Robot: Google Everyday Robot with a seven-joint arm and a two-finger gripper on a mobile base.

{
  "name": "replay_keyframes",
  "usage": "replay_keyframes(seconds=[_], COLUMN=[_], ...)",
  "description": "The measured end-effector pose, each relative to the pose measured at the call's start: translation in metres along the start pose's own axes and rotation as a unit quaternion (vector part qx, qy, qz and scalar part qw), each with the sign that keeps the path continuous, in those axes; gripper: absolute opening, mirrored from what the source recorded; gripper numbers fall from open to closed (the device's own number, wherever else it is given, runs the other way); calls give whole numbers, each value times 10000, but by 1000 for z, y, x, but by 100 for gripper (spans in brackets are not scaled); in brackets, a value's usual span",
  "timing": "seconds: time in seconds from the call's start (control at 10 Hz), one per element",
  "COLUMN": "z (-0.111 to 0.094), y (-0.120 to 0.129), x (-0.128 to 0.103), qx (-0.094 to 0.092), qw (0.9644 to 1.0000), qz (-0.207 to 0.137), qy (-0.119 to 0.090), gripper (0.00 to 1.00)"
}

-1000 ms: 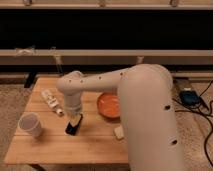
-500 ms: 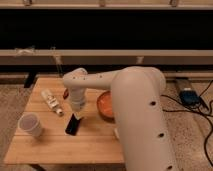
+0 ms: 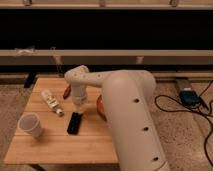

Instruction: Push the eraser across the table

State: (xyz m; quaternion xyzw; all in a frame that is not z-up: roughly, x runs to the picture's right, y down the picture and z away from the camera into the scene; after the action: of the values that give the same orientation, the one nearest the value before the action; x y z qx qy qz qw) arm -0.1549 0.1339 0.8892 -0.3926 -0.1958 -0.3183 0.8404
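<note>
Your arm has swung left since a second ago. The closed gripper point(image 3: 80, 106) hangs just behind the slightly shifted eraser point(image 3: 74, 123) on the table point(image 3: 50, 145), whose long axis points toward the gripper.

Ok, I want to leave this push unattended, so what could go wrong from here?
1. The shut gripper hangs by the eraser's far end, not its middle; an off-centre push may spin it rather than slide it.
2. The paper cup and bottle sit close by on the table; a push toward them could knock them.
3. The arm hides most of the orange bowl, so contact there might go unseen.
</note>
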Motion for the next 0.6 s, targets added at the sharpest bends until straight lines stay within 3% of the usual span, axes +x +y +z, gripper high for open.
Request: replay_keyframes(seconds=[0.3,0.6], z=[11,13], y=[-24,-24], x=[1,1], qx=[9,-26], qw=[9999,9999], qz=[-110,-146], qy=[31,40], gripper=[0,0])
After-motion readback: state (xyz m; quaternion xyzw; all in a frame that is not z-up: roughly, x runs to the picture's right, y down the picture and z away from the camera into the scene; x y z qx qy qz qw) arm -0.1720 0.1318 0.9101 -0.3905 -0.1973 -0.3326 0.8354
